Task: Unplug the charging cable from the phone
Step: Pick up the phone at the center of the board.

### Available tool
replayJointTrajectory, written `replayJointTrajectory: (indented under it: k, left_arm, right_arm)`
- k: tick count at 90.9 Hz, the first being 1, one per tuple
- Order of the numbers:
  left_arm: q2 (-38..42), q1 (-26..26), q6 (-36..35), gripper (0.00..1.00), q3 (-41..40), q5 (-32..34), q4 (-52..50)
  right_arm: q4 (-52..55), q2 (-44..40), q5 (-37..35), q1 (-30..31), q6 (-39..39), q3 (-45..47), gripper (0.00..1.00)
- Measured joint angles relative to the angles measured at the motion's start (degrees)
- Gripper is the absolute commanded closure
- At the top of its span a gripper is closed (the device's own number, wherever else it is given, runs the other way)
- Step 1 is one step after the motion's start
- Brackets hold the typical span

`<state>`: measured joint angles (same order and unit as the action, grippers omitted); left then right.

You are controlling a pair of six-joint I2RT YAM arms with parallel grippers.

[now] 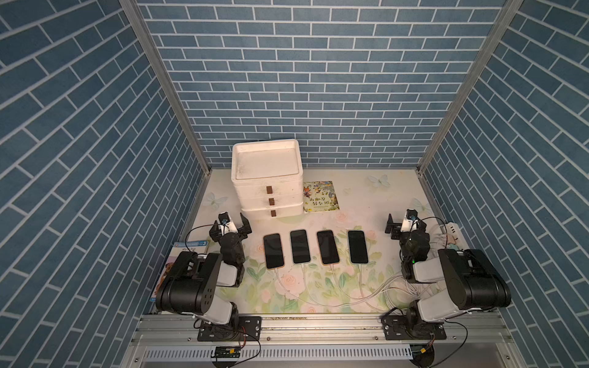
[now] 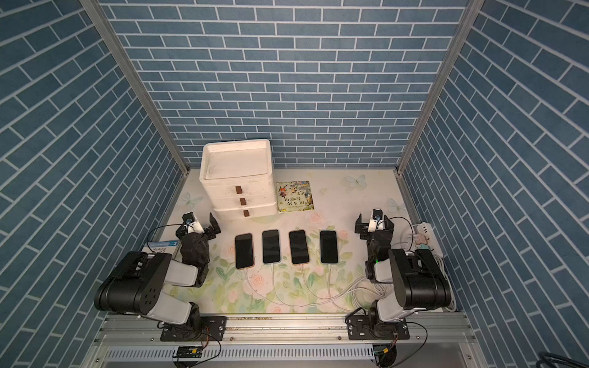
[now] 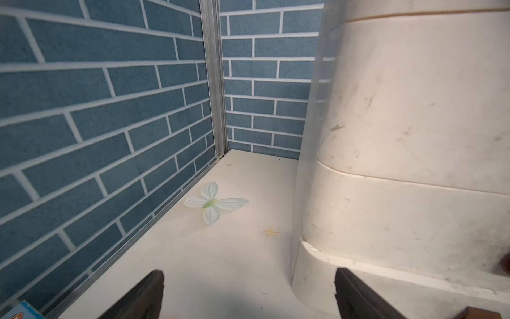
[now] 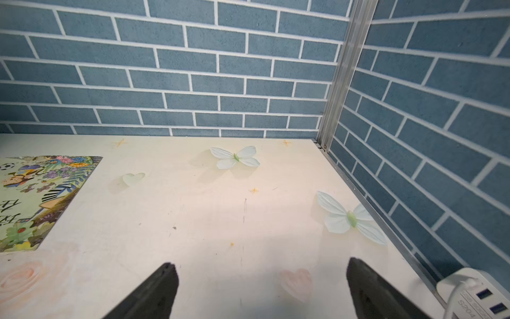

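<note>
Both claws stand released and empty: the left claw [image 1: 230, 224] and the right claw [image 1: 405, 224] have their jaws wide apart, and each wrist view shows only bare surface between the fingertips. They seem parked at the two sides so that the row between them is free to reach. Four black flat phones [image 1: 300, 246] lie screen up on the flower-printed worktop [image 1: 366, 204], with their socket ends turned to the robot's side, probably so that the thin white charging cables [image 1: 361, 280] can run over to the white power strip [image 1: 452, 232] at the right edge. Every cable looks plugged in, and which phone is meant I cannot tell. The plugs lie nearer to the robot's bases than the claw tips, which point at the far wall, so neither wrist view shows them.
</note>
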<state>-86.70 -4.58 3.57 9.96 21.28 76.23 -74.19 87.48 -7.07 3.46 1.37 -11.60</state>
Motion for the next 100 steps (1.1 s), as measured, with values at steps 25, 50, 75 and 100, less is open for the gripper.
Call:
replayJointTrajectory:
  k: [25,50,75,100]
  left_arm:
    - [0.0,0.0,0.0,0.00,0.0,0.0,0.0]
    - [0.0,0.0,0.0,0.00,0.0,0.0,0.0]
    - [0.0,0.0,-0.1,0.00,0.0,-0.2,0.0]
    - [0.0,0.0,-0.2,0.00,0.0,-0.3,0.0]
  right_arm:
    - [0.0,0.0,1.1,0.0,0.0,0.0,0.01]
    - [0.0,0.0,1.3,0.0,0.0,0.0,0.01]
    - [0.0,0.0,1.3,0.0,0.0,0.0,0.01]
    - [0.0,0.0,1.3,0.0,0.0,0.0,0.01]
